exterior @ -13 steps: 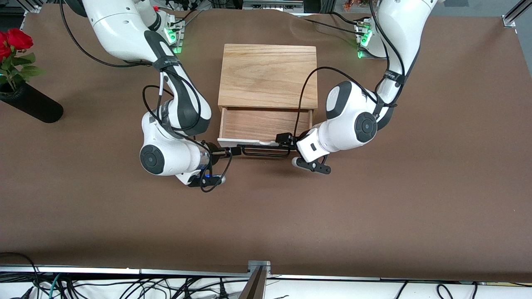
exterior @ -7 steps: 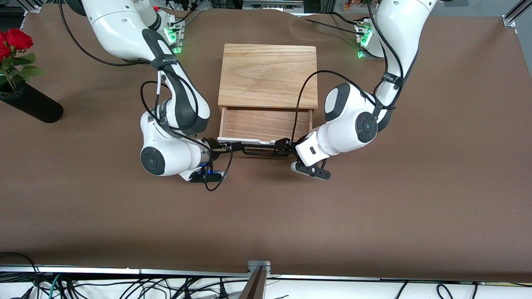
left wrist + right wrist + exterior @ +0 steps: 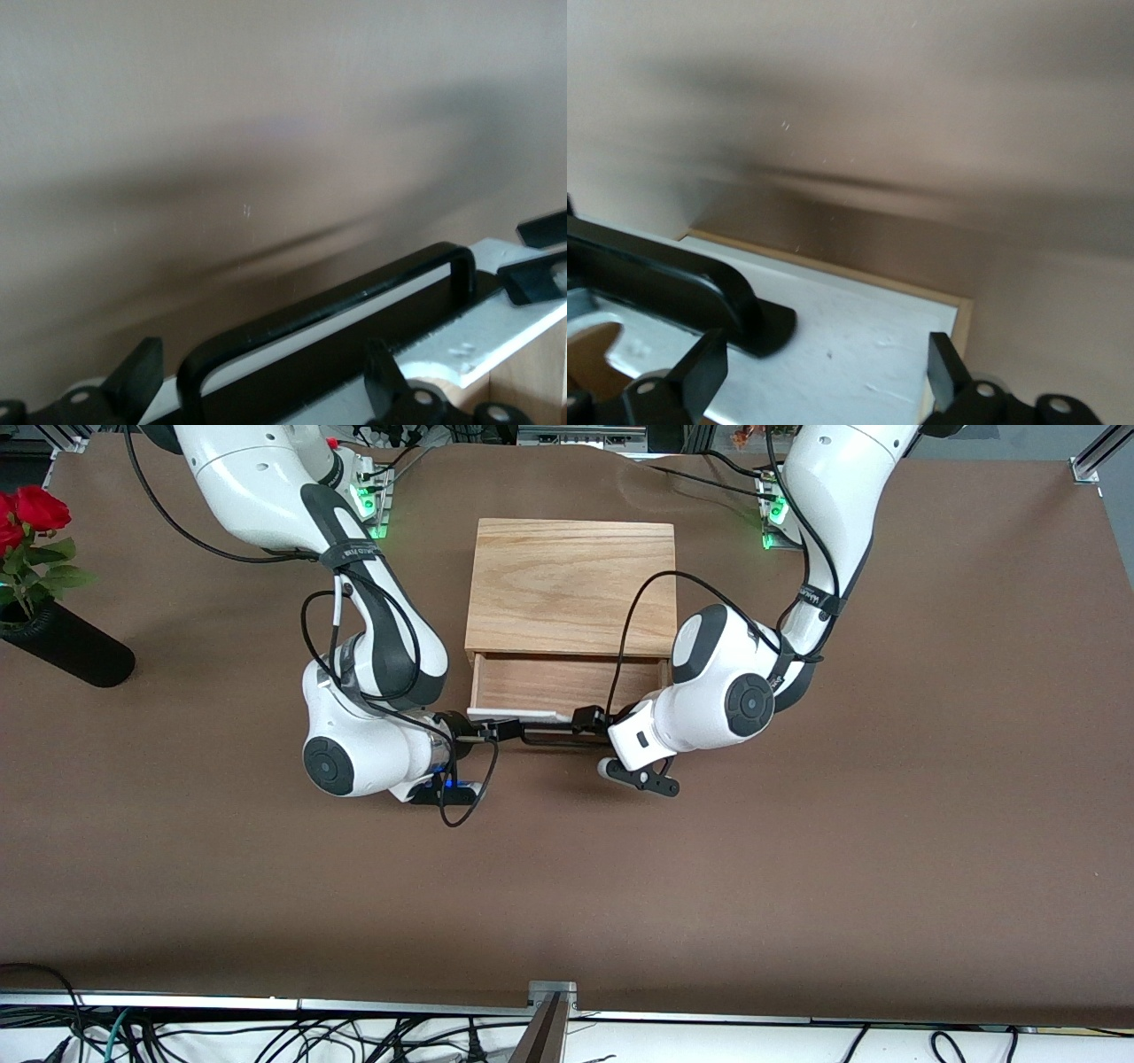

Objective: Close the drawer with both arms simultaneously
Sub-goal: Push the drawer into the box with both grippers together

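The drawer [image 3: 567,682] stands partly out of the light-wood housing [image 3: 571,584]. Its white front panel [image 3: 514,713] carries a black wire handle [image 3: 549,737]. My left gripper [image 3: 589,722] is open at the handle's end nearer the left arm. In the left wrist view the handle [image 3: 354,297] bends down between its fingers [image 3: 142,372], over the white panel [image 3: 496,332]. My right gripper [image 3: 496,729] is open at the panel's other end. In the right wrist view its fingers [image 3: 704,367] straddle the white panel [image 3: 859,345] beside the handle's foot [image 3: 664,274].
A black vase with red roses [image 3: 66,646] lies at the right arm's end of the brown table [image 3: 567,886]. Black cables loop from both wrists near the drawer. The right gripper's fingers also show in the left wrist view [image 3: 540,266].
The drawer has slid farther into the housing, with less of the tray showing. Both grippers have moved with the front panel, away from the front camera.
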Robot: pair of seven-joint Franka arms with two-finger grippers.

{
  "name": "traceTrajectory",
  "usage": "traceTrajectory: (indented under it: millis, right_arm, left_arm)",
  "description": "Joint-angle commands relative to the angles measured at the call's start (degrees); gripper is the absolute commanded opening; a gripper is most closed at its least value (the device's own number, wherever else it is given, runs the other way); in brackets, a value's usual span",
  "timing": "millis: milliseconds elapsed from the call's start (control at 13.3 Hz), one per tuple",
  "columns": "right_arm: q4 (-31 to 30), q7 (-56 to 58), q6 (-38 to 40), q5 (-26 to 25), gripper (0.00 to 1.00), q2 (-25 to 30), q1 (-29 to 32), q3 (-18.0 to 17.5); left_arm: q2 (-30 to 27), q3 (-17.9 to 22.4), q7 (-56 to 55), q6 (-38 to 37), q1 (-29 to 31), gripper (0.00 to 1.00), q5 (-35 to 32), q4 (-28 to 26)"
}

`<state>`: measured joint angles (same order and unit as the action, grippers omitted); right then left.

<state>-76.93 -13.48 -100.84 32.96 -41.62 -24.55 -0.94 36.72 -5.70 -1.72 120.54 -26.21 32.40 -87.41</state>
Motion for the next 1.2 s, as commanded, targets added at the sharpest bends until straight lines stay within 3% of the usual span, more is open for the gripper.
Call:
traceTrajectory:
  millis: [0, 600, 1125]
  right_arm:
    - [-4.63, -0.67, -0.68, 1.58, 1.00, 3.65, 0.12, -1.00]
    - [-10.59, -3.05, -1.90, 2.63, 1.00, 7.95, 0.03, -2.49]
    - [-18.69, -3.05, -7.36, 3.25, 1.00, 11.48, -0.06, -4.95]
  left_arm:
    - [-0.15, 0.25, 1.37, -6.97, 0.64, 1.00, 0.83, 0.31]
    - [0.20, 0.25, 0.84, -27.00, 0.55, 1.00, 0.56, 0.23]
    - [0.28, 0.60, 1.02, -28.69, 0.64, 1.00, 0.39, 0.75]
